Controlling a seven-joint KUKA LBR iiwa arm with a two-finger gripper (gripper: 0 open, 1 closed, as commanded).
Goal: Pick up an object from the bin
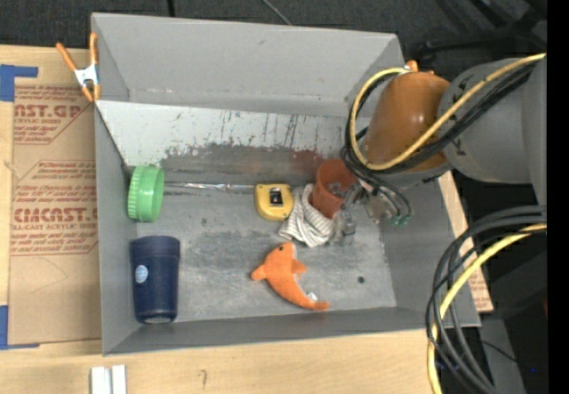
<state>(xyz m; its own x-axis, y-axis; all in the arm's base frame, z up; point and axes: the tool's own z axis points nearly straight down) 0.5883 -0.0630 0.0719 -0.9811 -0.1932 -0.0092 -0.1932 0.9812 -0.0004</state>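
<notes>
The yellow tape measure [274,201] lies near the middle of the bin [240,72] floor and serves as the marker for the rest. Just to its right is a crumpled white cloth with dark stripes [305,225]. Its near edge is almost touching the tape measure's case. Above and to the right of the cloth stands a reddish-brown cup [331,183], partly covered by the robot's wrist, so its far side is hidden.

The gripper [347,221] is down at floor level, further right of the tape measure than the cloth. It sits at the cloth's right edge, just below the brown cup. Whether it is open or closed cannot be told: its tip merges with the cloth's folds and with small cables. Contact with cloth or cup is just as unclear. Nothing can be seen held in it. Behind it, the orange wrist cover [404,121] and looped yellow-and-black cables [360,130] hide the bin's right wall.

Below the tape measure and slightly right lies an orange toy fish [286,275], apart from the cloth. Far to the left, against the left wall, a green round lid [146,194] stands on its edge. Below that lid, a dark blue cup [156,278] lies on its side — a small pale label shows on it, its print too small to read.
</notes>
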